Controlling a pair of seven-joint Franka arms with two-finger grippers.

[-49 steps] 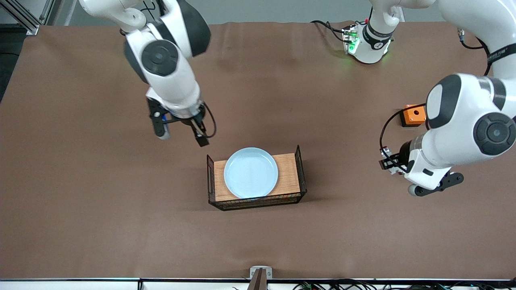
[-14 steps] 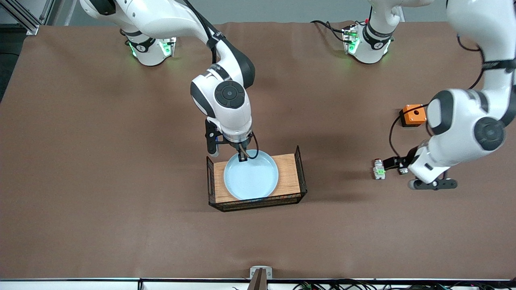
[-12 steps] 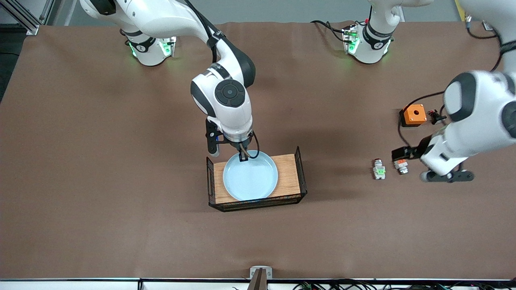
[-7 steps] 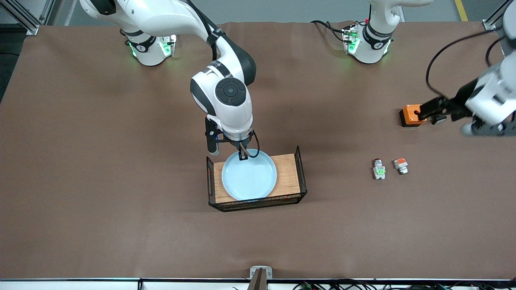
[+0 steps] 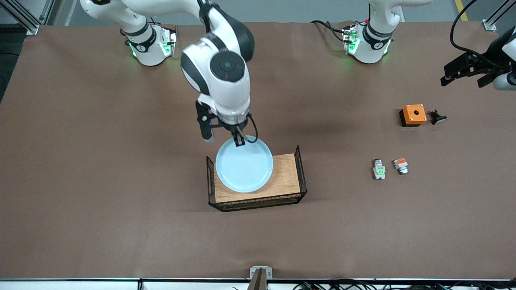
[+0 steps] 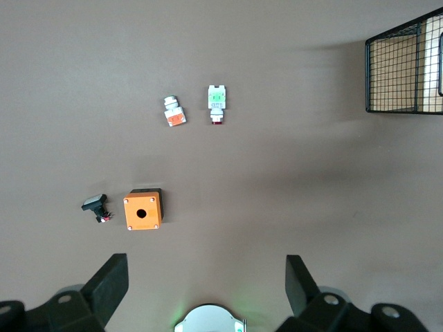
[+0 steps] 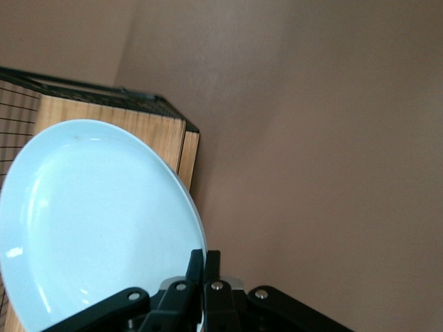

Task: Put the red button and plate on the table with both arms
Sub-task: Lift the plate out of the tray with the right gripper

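Observation:
The pale blue plate (image 5: 244, 165) hangs tilted just above the wooden board (image 5: 287, 179), held by its rim on the side toward the arms' bases. My right gripper (image 5: 238, 141) is shut on that rim; the right wrist view shows the fingers (image 7: 205, 259) pinched on the plate (image 7: 97, 221). The red button (image 5: 378, 169) lies on the brown table (image 5: 121, 181) toward the left arm's end, and also shows in the left wrist view (image 6: 217, 104). My left gripper (image 5: 463, 77) is open and empty, high over the table's edge near that end (image 6: 205, 280).
A white part with an orange block (image 5: 401, 165) lies beside the red button. An orange box (image 5: 413, 114) and a black button piece (image 5: 436, 117) lie farther from the camera. The board has black wire sides (image 5: 300, 169).
My left gripper let go of the red button on the table, then rose and drew back toward its base. My right gripper came down, shut on the plate's rim and lifted it off the board.

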